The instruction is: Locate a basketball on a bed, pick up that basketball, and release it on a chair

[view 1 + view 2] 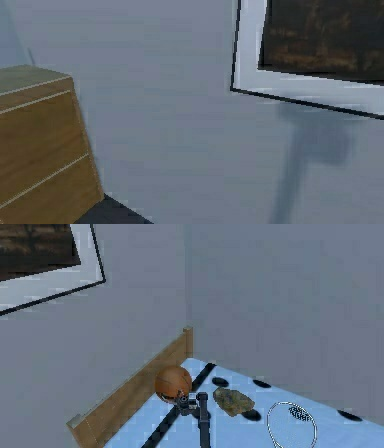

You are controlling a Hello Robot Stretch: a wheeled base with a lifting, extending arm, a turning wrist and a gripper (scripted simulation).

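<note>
An orange basketball is on a bed with a pale blue cover marked with dark spots, close to the wooden headboard. My arm rises from the arm side view's bottom edge, and the gripper ends right at the ball's lower right side. The ball is at the gripper's far end over the bed, so I cannot tell whether the gripper holds anything.
A brownish-green lump and a racket-like oval ring lie on the bed to the right of the arm. A framed dark picture hangs on the grey wall. A wooden dresser stands at the forward view's left.
</note>
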